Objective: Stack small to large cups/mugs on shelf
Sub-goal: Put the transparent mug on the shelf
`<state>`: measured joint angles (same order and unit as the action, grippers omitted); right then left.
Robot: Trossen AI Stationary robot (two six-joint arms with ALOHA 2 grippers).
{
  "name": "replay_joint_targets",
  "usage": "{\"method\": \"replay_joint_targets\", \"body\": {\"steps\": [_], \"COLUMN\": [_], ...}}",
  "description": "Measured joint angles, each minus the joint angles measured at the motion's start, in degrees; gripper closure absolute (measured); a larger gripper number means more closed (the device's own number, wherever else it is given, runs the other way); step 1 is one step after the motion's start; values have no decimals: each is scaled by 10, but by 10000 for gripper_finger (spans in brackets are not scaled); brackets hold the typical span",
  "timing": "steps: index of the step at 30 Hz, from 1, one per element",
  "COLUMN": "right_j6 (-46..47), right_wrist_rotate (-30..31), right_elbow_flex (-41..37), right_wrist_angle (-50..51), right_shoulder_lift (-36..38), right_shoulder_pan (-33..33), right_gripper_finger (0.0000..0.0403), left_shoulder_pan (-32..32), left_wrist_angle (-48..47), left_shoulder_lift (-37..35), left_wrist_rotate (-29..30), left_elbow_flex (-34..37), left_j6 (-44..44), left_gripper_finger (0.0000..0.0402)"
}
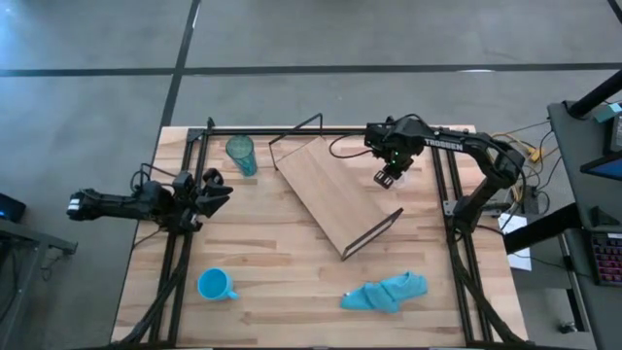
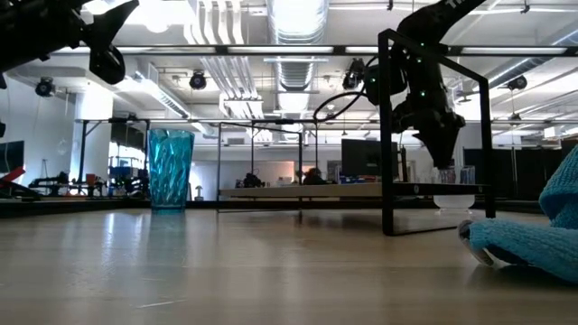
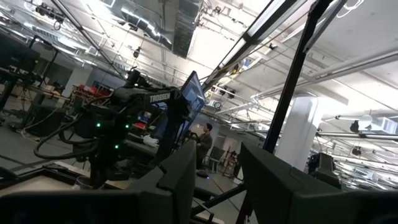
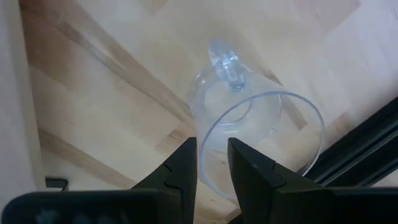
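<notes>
The small clear glass cup [image 4: 249, 118] stands upright on its base on the table, just right of the shelf, and also shows in the low view [image 2: 454, 200]. My right gripper [image 1: 388, 178] points down just above the cup's rim, its fingers a narrow gap apart and touching nothing [image 4: 211, 162]. The teal tumbler [image 1: 241, 154] stands at the far left. The blue mug [image 1: 216, 285] stands at the near left. The light-wood shelf [image 1: 335, 194] lies slantwise mid-table. My left gripper [image 1: 219, 188] is open and empty, raised at the table's left.
A blue cloth [image 1: 386, 292] lies crumpled near the front edge, right of centre. Black frame rails [image 1: 452, 224] run along both table sides, and one lies close beside the cup. The shelf's wire end [image 1: 374, 231] stands near my right gripper.
</notes>
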<state>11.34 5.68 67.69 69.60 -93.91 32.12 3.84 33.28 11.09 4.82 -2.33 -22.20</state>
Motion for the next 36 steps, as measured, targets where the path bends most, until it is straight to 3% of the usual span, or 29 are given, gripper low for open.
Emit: {"method": "replay_joint_targets", "body": {"steps": [12,24,36], "right_j6": [1,0,-24], "right_wrist_rotate": [1,6,17], "right_elbow_flex": [-26,-52,58], "right_wrist_angle": [-27,-59,-56], "right_shoulder_lift": [1,1,5], "right_shoulder_pan": [0,-1,-9], "right_gripper_finger": [321,390,394], "left_shoulder_pan": [0,0,0], "left_wrist_angle": [23,23,22], "left_shoulder_lift": [1,1,1], "left_wrist_rotate": [0,0,0], "left_elbow_flex": [0,0,0], "left_j6": [1,1,1], "left_gripper_finger": [288,288,288]}}
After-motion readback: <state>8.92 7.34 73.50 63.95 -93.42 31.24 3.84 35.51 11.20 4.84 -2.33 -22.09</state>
